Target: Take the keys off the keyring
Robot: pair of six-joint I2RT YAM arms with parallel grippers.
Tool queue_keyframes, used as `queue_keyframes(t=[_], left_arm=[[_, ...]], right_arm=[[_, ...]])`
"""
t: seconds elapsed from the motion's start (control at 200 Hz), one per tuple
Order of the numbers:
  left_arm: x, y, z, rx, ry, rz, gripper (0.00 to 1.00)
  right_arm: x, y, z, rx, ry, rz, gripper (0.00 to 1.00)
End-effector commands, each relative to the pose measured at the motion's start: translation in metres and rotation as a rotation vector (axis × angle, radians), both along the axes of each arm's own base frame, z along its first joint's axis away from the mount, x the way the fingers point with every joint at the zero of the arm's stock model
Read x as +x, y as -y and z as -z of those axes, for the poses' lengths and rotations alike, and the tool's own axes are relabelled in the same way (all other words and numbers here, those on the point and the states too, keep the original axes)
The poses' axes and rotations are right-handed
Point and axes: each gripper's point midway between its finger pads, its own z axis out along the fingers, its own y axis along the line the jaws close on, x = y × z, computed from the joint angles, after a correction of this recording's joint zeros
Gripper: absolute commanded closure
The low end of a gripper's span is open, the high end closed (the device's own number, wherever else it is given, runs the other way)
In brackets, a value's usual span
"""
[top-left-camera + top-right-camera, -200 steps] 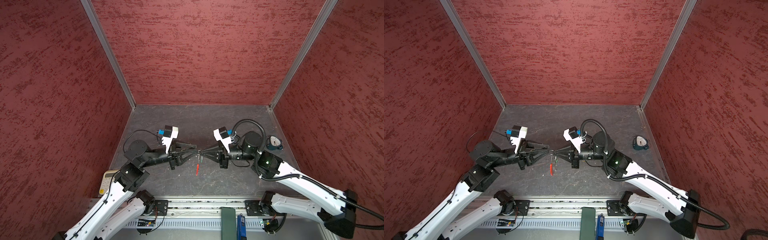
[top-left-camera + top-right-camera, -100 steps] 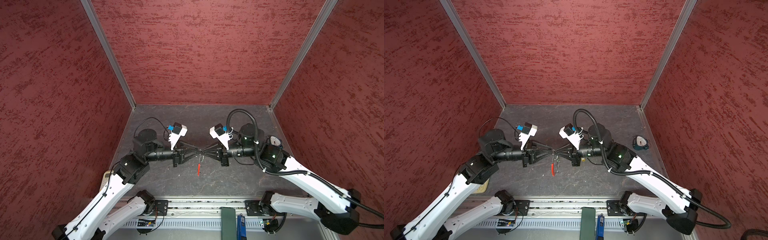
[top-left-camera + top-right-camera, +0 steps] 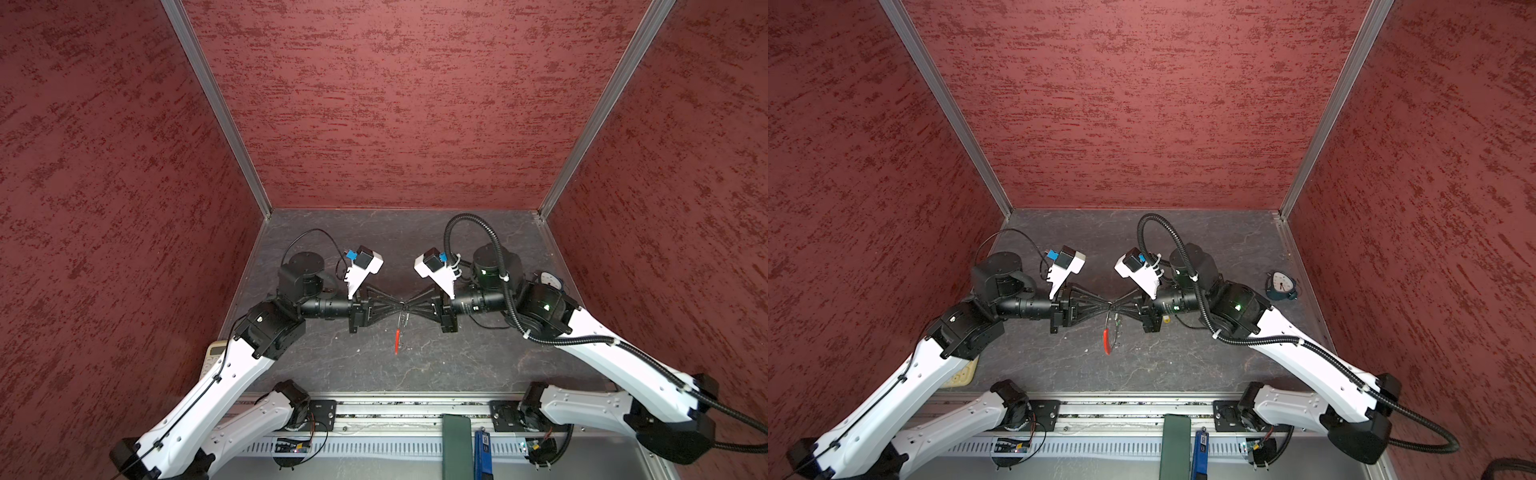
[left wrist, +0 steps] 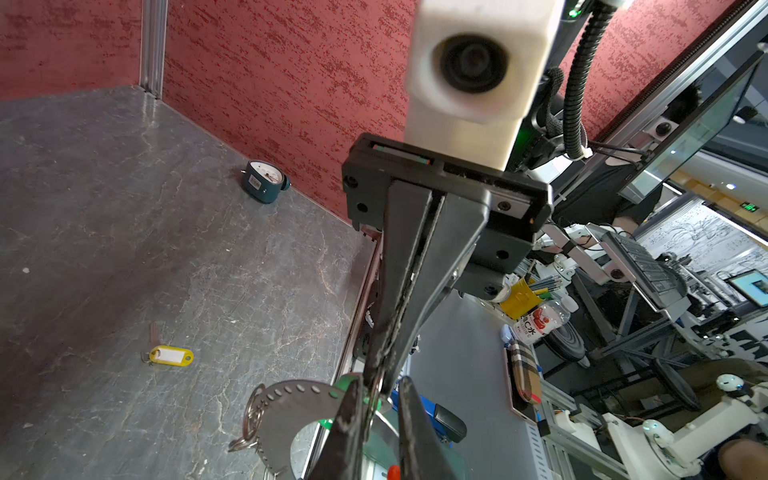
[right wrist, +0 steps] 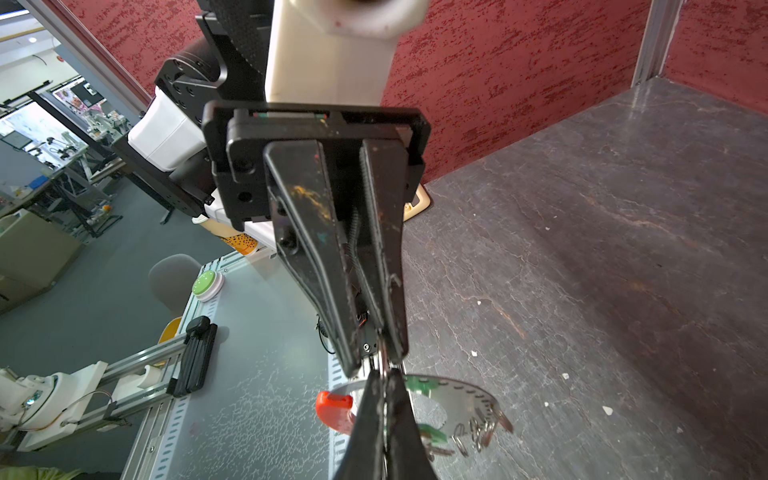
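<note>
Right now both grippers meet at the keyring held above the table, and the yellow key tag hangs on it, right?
No. The yellow key tag lies on the table, off the keyring, as the left wrist view shows. The left gripper and right gripper do meet at the keyring above the table.

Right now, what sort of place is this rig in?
Probably a robotics lab test cell: red panel walls box in a grey table, two arms sit on a rail, and benches and a screen show past the open side.
</note>
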Motion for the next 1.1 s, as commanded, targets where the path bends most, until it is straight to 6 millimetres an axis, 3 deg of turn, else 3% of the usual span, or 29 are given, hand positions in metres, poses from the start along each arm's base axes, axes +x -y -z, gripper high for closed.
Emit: queue_keyframes(t=[0.0, 0.281, 0.441, 0.541, 0.661, 0.741, 0.937, 1.097], left_arm=[[-0.006, -0.001, -0.013, -0.017, 0.042, 0.023, 0.86], [-0.006, -0.001, -0.012, -0.017, 0.048, 0.024, 0.87], [-0.004, -0.001, -0.013, -0.014, 0.059, 0.012, 1.00], [0.000, -0.001, -0.014, -0.027, 0.071, -0.011, 1.00], [0.008, -0.005, -0.021, -0.071, 0.118, -0.078, 1.00], [0.009, -0.010, -0.029, -0.118, 0.163, -0.116, 1.00], [0.009, -0.017, -0.051, -0.218, 0.238, -0.165, 1.00], [0.005, -0.026, -0.065, -0.330, 0.321, -0.205, 1.00]], right_arm=[[0.001, -0.001, -0.012, 0.014, 0.042, -0.003, 1.00], [0.003, -0.004, -0.008, -0.031, 0.042, -0.002, 1.00], [0.003, -0.007, -0.004, -0.054, 0.043, -0.003, 1.00], [0.002, -0.008, -0.006, -0.049, 0.053, -0.008, 1.00], [0.005, -0.006, -0.017, -0.006, 0.098, 0.024, 0.74], [0.009, -0.003, -0.026, 0.035, 0.143, 0.068, 0.64], [0.008, 0.006, -0.055, 0.256, 0.239, 0.132, 0.56], [0.006, 0.011, -0.061, 0.404, 0.264, 0.153, 0.54]])
